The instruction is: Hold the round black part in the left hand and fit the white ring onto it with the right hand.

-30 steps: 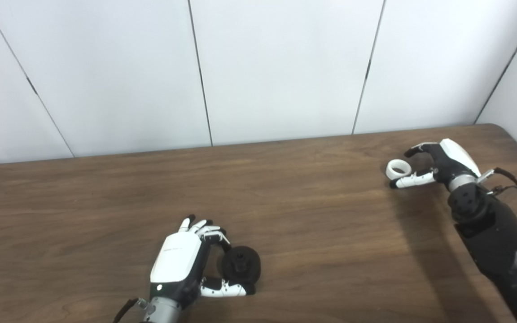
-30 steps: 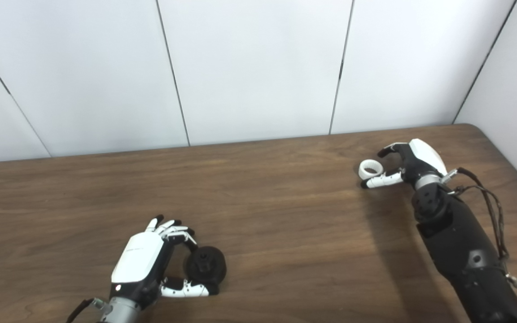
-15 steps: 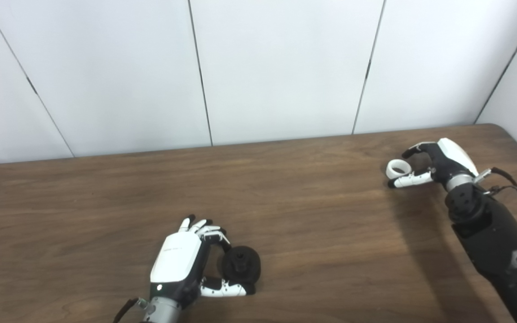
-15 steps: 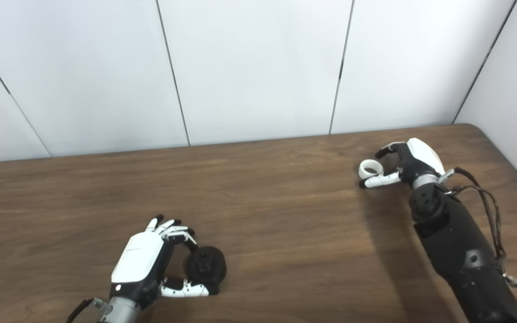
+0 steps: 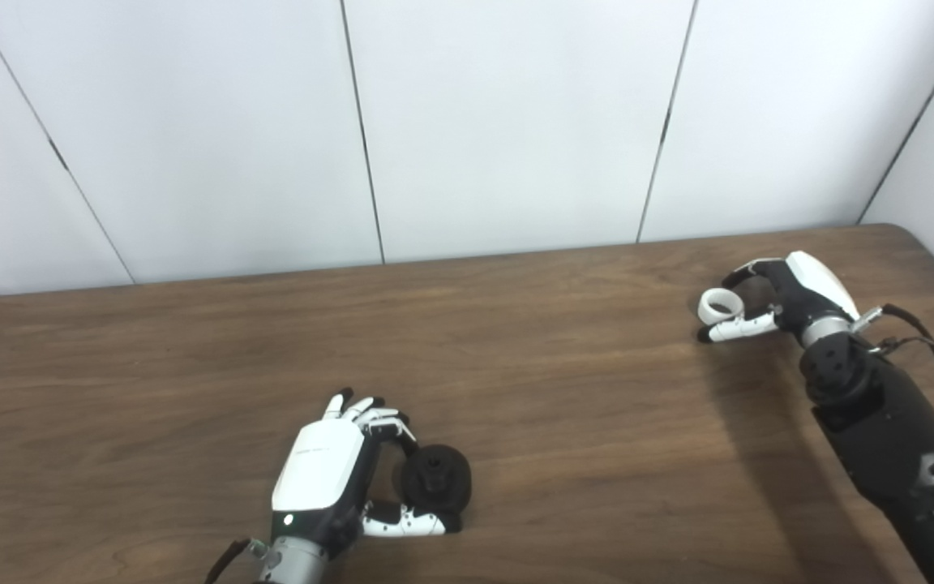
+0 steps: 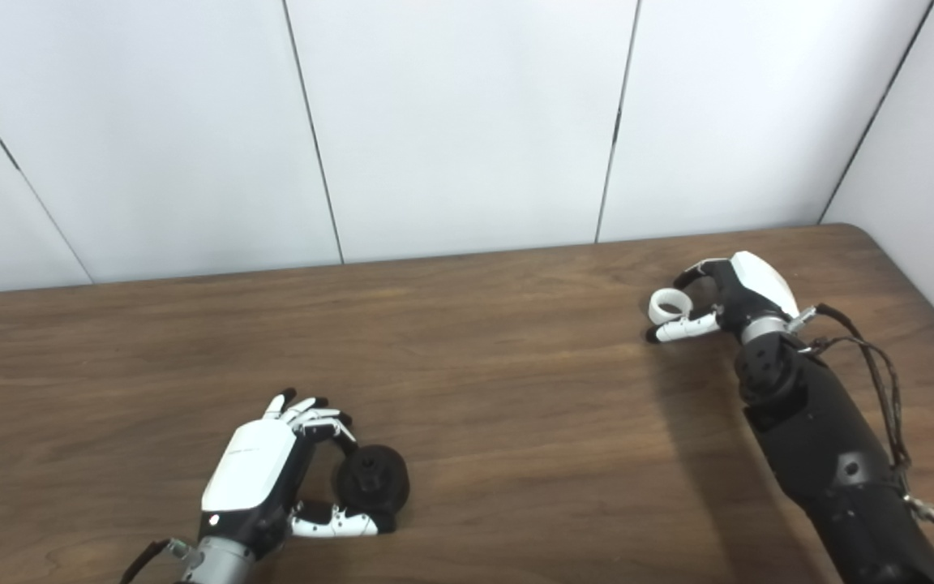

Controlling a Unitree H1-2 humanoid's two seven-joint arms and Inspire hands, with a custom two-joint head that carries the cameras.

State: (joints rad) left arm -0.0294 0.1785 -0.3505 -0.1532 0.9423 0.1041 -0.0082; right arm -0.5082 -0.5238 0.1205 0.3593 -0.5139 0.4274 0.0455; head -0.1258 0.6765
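- My right hand (image 5: 791,294) sits at about 2 o'clock on the table (image 5: 564,389), and over the last second it has crept a little toward 10 o'clock, drawing closer around the ring (image 5: 719,306).
- The ring has not shifted; it lies flat on the wood between my thumb and my curled fingers (image 5: 739,272). The thumb lies just along its near side, the fingers arch over its far side.
- That hand is partly closed, cupping the ring but, as far as I can judge, not yet pinching it. Whether either side touches the ring I cannot tell from here.
- My left hand (image 5: 329,474) at about 7 o'clock has not changed. It is wrapped on the black part (image 5: 435,481), thumb under its near edge and fingers at its left side, with the part resting on the table.
- The two pieces lie well apart, so the fitting has not begun.
- I judge that the small closing-in means the ring grasp is the step in hand: next comes a firm pinch, a lift, then a carry across toward 7 o'clock.
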